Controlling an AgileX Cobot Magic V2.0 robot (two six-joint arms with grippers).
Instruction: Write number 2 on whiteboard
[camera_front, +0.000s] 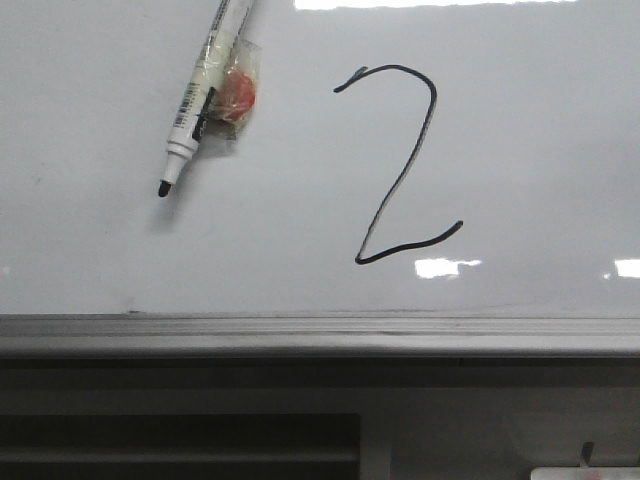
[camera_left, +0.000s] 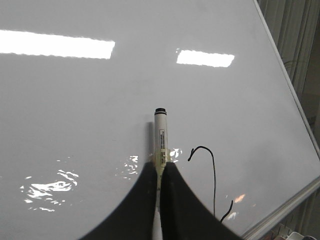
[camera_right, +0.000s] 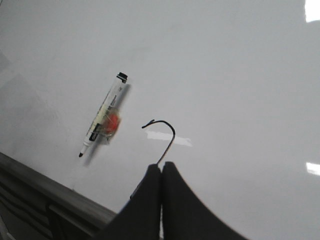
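Observation:
The number 2 (camera_front: 400, 176) stands in thin black line on the whiteboard (camera_front: 520, 150), right of centre. It also shows in the left wrist view (camera_left: 214, 175) and, partly hidden, in the right wrist view (camera_right: 172, 131). My left gripper (camera_left: 160, 164) is shut and empty, in front of a white marker (camera_left: 160, 132). In the front view the marker (camera_front: 195, 100) hangs left of the 2, black tip pointing down-left, with an orange piece (camera_front: 238, 95) taped to it. The fingers do not show there. My right gripper (camera_right: 161, 166) is shut and empty, in front of the 2.
A grey metal ledge (camera_front: 320, 335) runs along the board's lower edge and also shows in the right wrist view (camera_right: 50, 190). Below it is a dark slatted panel (camera_front: 180, 440). Bright light reflections (camera_left: 55, 44) lie on the board.

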